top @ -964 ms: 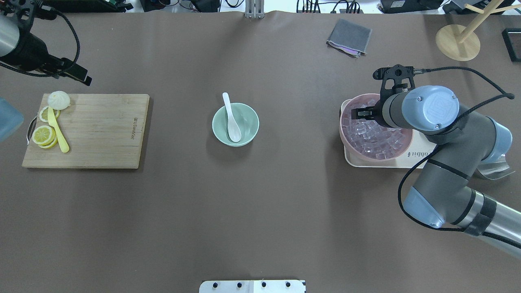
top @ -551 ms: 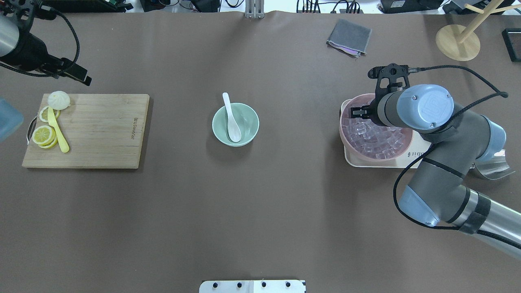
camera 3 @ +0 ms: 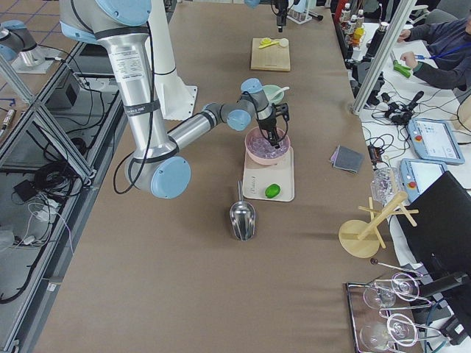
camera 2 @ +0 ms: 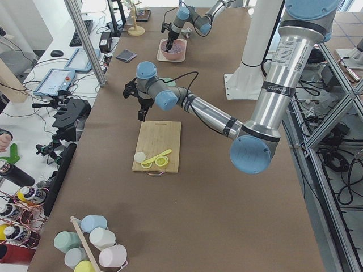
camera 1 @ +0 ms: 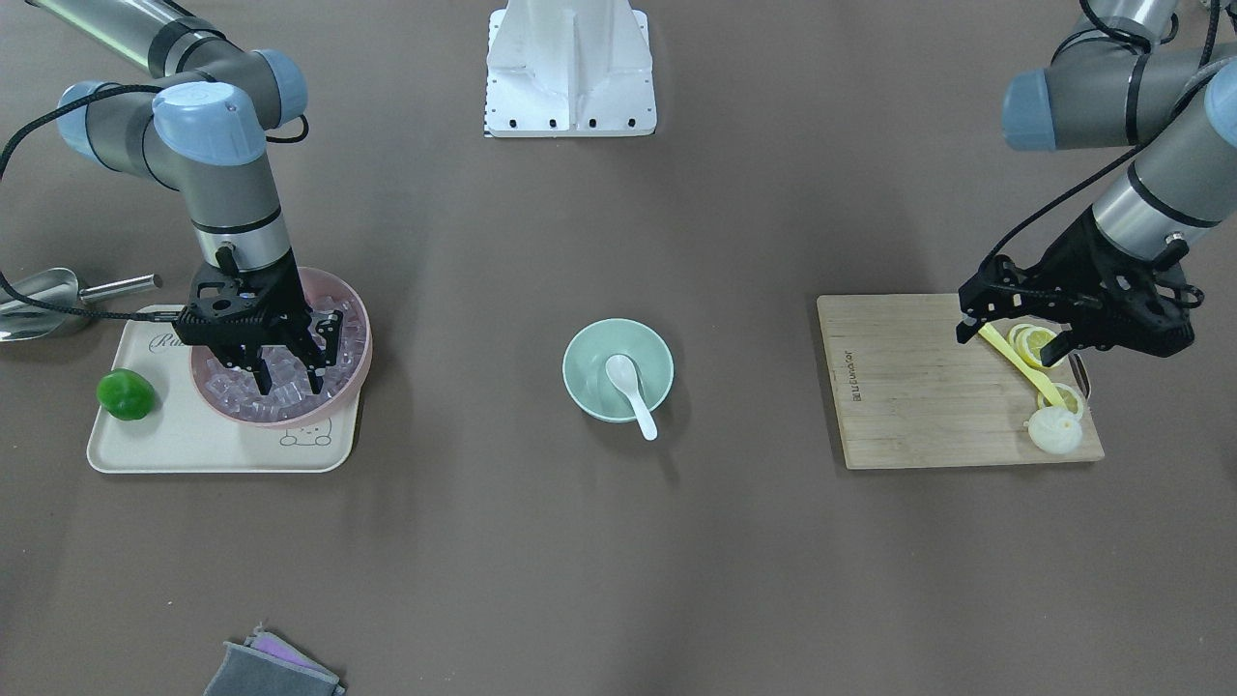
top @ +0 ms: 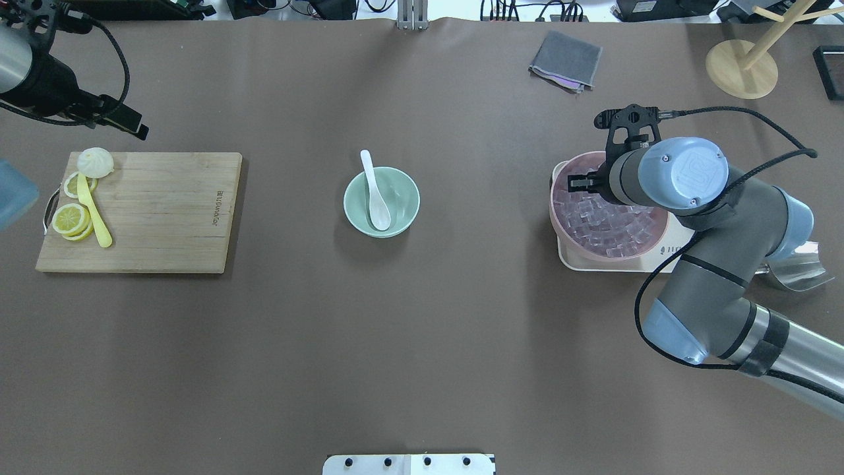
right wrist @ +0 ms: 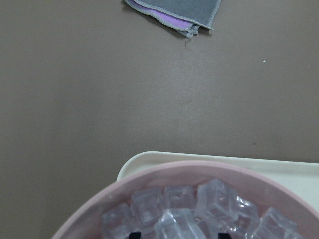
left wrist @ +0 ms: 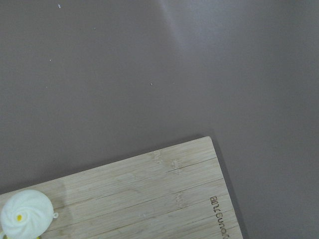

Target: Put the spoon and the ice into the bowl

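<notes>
Half-open right fingers point(camera 1: 314, 367) sat tips-down among ice point(camera 1: 343, 329) in pink bowl point(camera 1: 365, 362), likely straddling cube to pinch. Mid-table, spoon point(camera 1: 628, 382) lay in bowl point(camera 1: 585, 362), handle over rim. Spread left fingers point(camera 1: 976, 309) hung clear over board point(camera 1: 918, 387).

The right hand point(camera 1: 288, 385) is closing its fingers in the pink bowl's point(camera 1: 363, 360) ice point(camera 1: 340, 331).

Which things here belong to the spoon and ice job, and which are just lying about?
Job: white spoon, ice in the pink bowl, mint bowl, right gripper.
Lying about: cutting board, lemon slices, yellow knife, metal scoop, grey cloth, tray.
</notes>
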You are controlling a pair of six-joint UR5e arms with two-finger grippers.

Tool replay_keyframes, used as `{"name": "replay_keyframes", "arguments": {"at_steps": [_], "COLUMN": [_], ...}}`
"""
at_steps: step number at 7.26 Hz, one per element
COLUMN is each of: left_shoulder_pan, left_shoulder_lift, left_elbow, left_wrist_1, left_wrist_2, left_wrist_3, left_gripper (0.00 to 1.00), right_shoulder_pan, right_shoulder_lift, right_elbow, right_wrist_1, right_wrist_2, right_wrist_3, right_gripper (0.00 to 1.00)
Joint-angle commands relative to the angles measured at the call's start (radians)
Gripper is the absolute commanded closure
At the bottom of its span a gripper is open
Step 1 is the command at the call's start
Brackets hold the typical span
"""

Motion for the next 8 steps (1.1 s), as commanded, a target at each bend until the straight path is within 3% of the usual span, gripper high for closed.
{"name": "replay_keyframes", "arguments": {"at_steps": [1, 3, 7, 8], "left_shoulder_pan": [0.001, 0.001, -0.045, -0.091], "left_shoulder_lift": [0.000, 0.000, -0.005, -0.005], "left_elbow": [0.008, 0.008, 0.016, 0.016], "left_wrist_1": [-0.001, -0.001, 0.016, 0.096], "left_wrist_2": [0.001, 0.001, -0.010, -0.011], "left_wrist_3": [0.002, 0.002, 0.026, 0.138], "left_gripper": [0.02, 0.02, 0.02, 0.02], "right_shoulder_pan": [0.000, 0.009, 0.028, 0.028], "right_shoulder_lift": [0.002, 0.010, 0.071, 0.108], "right_elbow": [-0.001, 0.001, 0.019, 0.019], "right_wrist_1": [0.000, -0.005, -0.013, -0.013], "right_wrist_2": [0.001, 0.003, 0.011, 0.011], "right_wrist_3": [-0.007, -0.022, -0.018, -0.008], "right_gripper": [0.59, 1.00, 1.00, 1.00]}}
